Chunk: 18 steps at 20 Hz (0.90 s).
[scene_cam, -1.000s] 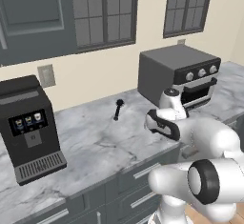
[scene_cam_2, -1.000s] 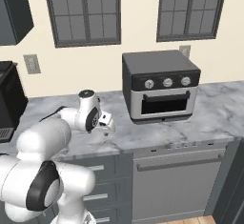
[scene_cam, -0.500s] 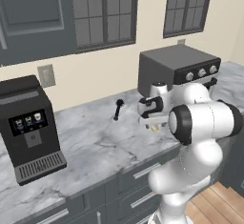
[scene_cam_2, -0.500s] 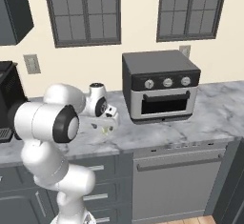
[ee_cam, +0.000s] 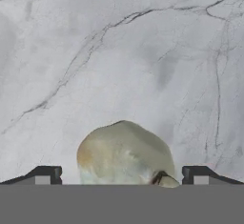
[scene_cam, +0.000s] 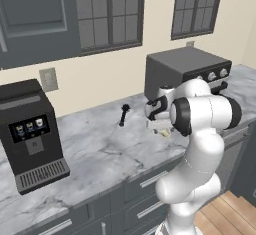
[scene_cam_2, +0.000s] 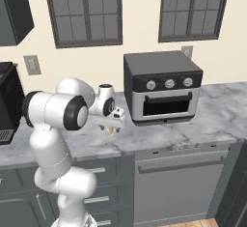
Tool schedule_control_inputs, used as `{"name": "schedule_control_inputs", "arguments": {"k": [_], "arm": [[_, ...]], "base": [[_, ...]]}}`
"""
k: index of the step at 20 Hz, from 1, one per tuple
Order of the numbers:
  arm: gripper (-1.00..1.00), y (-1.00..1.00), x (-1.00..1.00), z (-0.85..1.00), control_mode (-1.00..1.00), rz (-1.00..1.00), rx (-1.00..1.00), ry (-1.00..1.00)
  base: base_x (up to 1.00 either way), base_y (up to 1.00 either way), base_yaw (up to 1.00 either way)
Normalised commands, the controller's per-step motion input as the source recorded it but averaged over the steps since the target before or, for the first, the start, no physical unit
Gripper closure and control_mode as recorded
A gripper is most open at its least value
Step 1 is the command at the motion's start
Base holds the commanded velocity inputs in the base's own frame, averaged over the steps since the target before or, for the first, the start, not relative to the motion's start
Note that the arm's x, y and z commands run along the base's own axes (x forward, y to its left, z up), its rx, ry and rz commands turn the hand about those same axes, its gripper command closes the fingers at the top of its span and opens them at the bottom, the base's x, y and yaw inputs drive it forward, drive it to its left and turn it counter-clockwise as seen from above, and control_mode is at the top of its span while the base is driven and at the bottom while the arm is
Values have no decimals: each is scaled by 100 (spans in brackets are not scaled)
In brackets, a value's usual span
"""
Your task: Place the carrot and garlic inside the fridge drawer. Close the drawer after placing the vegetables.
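The garlic [ee_cam: 125, 154], a pale cream bulb, lies on the grey marble counter [ee_cam: 119, 51]. It sits between my two dark fingertips [ee_cam: 45, 174], which stand wide apart on either side without touching it. In the base views my gripper [scene_cam: 160, 124] [scene_cam_2: 114, 122] points down, open, just above the garlic [scene_cam: 164, 132] [scene_cam_2: 112, 131], in front of the toaster oven's left corner. The carrot and the fridge drawer are out of view.
A dark toaster oven [scene_cam: 187, 71] [scene_cam_2: 161, 86] stands on the counter right of the gripper. A black coffee machine [scene_cam: 30, 134] is at the far left, a small black tool [scene_cam: 123, 114] lies behind. Cabinet drawers and a dishwasher [scene_cam_2: 178, 182] are below the counter.
The arm has straightened into a more upright pose. The gripper now hangs over the garlic, still open.
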Motion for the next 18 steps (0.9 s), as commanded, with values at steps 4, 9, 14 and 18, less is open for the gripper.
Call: {"name": "schedule_control_inputs", "arguments": {"k": [4,9,14,18], "arm": [[-100,-1,-23,-36,-100,0,0,-5],[100,0,-15,-46,-100,0,-1,-3],[100,4,-17,-25,-100,0,-1,-1],[100,0,-35,44,-100,0,0,-5]], "base": [[0,0,0],[0,0,0],[0,0,0],[0,0,0]]}}
